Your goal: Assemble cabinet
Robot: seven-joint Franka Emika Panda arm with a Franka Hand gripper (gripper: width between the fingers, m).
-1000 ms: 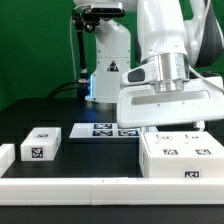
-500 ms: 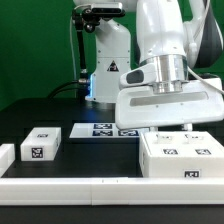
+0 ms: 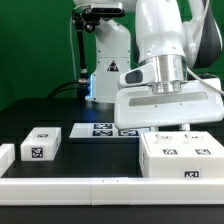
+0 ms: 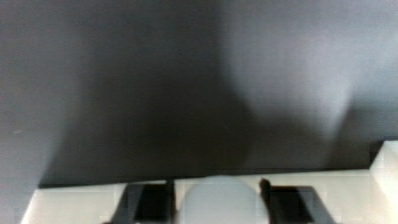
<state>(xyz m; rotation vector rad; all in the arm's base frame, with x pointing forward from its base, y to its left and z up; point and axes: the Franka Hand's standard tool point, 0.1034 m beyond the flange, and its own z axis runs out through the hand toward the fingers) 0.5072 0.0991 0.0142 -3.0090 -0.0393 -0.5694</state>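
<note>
The cabinet (image 3: 185,156) is a white tagged block at the exterior view's right, near the front rail. My gripper (image 3: 170,124) hangs right over its back edge, and the cabinet itself hides the fingertips there. In the wrist view the two dark fingers (image 4: 150,201) stand on either side of a pale rounded white part (image 4: 217,198) that fills the gap between them. A pale strip of the cabinet (image 4: 347,200) runs beside them. A small white tagged box module (image 3: 40,145) lies apart at the left.
The marker board (image 3: 102,130) lies flat behind the middle of the table. A low white rail (image 3: 70,184) runs along the front. A small white piece (image 3: 5,155) sits at the far left edge. The robot base (image 3: 108,60) stands behind.
</note>
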